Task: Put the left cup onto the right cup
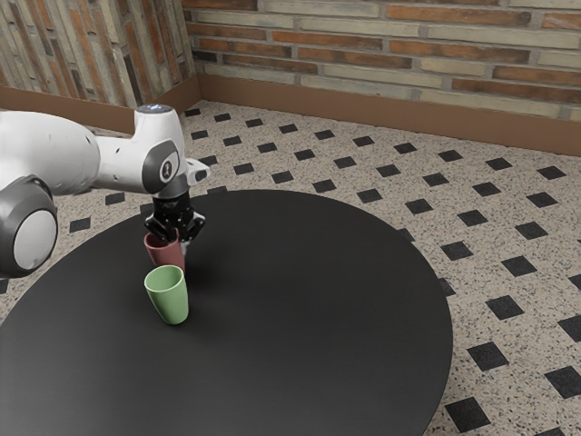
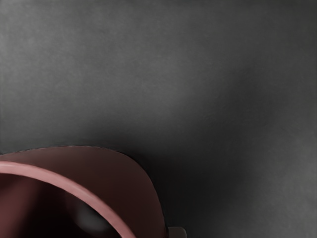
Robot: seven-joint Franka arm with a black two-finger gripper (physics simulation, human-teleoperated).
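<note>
room: brick walls [image 1: 381, 45] meet in a corner behind a speckled tile floor [image 1: 472, 182] dotted with small black diamonds.
surface: round matte black table [image 1: 318, 300] takes up the lower part of the exterior view, its rim curving down toward the exterior view's right.
arm: white franka arm [image 1: 82, 163] comes in from the exterior view's left, with its wrist bent so the hand points straight down at the table.
gripper: black two-finger gripper [image 1: 172, 236] hangs directly over the dusty-red plastic cup [image 1: 166, 254], its tips just below the cup's rim.
fingers: one tip inside the red cup and the other outside, on either side of its right-hand wall.
red cup: upright, mouth up, near the table's edge on the exterior view's left; its base is hidden behind the other cup.
green cup: pale green plastic cup [image 1: 167, 295] is upright, mouth up, just in front of the red cup, nearer the camera; it overlaps the red cup's lower part in the exterior view, and whether they touch i cannot tell.
stacking: the two cups are side by side on the table, neither one on top of the other.
wrist view: the red cup's [image 2: 74, 188] curved rim and dark inside lie close under the hand, with the table's [image 2: 198, 74] bare black top beyond it.
</note>
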